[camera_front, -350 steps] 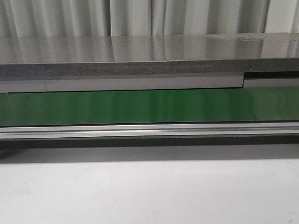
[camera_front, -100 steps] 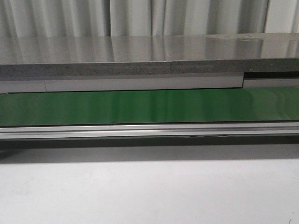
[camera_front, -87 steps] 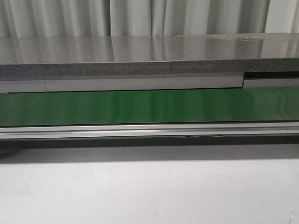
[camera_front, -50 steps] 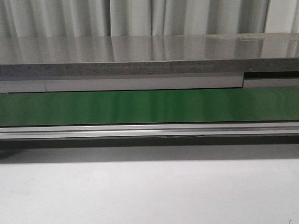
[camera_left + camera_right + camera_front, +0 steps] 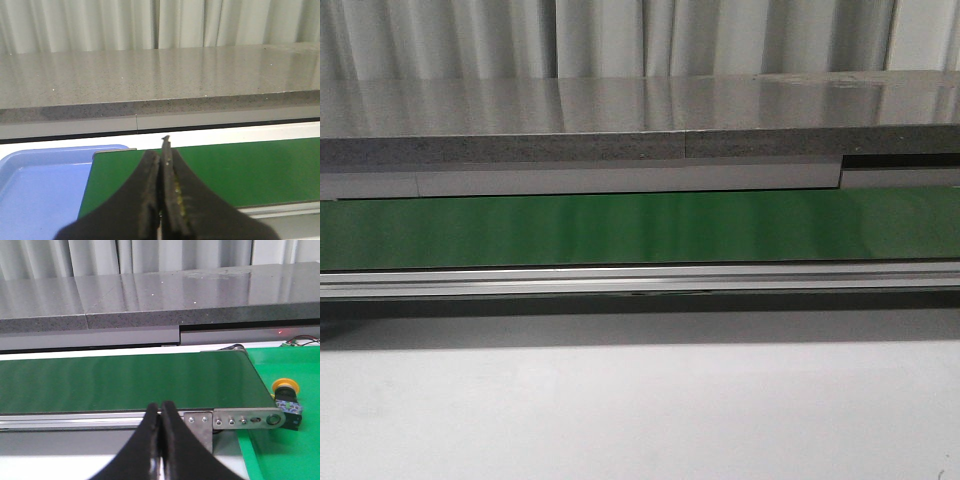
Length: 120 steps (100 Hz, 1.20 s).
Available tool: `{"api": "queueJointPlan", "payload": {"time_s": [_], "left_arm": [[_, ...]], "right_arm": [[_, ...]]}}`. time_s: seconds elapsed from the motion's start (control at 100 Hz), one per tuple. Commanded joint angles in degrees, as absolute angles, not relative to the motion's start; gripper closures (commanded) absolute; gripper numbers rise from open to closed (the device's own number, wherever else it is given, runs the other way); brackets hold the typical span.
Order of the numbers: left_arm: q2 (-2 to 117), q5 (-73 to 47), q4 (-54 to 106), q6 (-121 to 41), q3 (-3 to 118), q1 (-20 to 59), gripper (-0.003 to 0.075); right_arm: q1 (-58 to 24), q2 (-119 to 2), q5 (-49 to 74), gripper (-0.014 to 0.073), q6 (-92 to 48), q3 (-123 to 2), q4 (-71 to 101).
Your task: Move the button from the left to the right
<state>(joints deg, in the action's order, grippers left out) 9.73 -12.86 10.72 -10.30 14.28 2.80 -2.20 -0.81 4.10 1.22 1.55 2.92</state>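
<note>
The button [image 5: 286,399], with a yellow-orange mushroom cap and black body, stands on a green surface just past the right end of the conveyor, seen only in the right wrist view. My right gripper [image 5: 161,405] is shut and empty, in front of the conveyor's metal rail, well to the left of the button. My left gripper [image 5: 161,152] is shut and empty, over the left end of the green belt. Neither gripper shows in the front view.
A green conveyor belt [image 5: 640,228] with an aluminium rail [image 5: 640,280] runs across the front view, a grey counter [image 5: 640,110] behind it. A blue tray [image 5: 40,185] lies at the belt's left end. A green mat [image 5: 280,450] lies at its right end.
</note>
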Motion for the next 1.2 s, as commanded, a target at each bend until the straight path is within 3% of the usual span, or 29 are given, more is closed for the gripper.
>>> {"api": "queueJointPlan", "payload": {"time_s": [0.0,0.42,0.75,1.19], "left_arm": [[10.25,-8.10,11.07,-10.16,15.79,3.39,0.0741],[5.19,-3.09,-0.95,0.00,7.61,3.18,0.0741],[-2.17,-2.90,-0.97,0.92,-1.01,1.09,0.0741],[-2.17,-1.67,-0.34,0.92,-3.03,-0.59,0.0741]], "right_arm": [[-2.01,-1.31,-0.61,0.0661,1.31,0.77,2.85],[-2.01,-1.31,-0.61,0.0661,1.31,0.77,2.85],[-2.01,-1.31,-0.61,0.0661,1.31,0.77,2.85],[-2.01,-1.31,-0.61,0.0661,1.31,0.77,2.85]]}}
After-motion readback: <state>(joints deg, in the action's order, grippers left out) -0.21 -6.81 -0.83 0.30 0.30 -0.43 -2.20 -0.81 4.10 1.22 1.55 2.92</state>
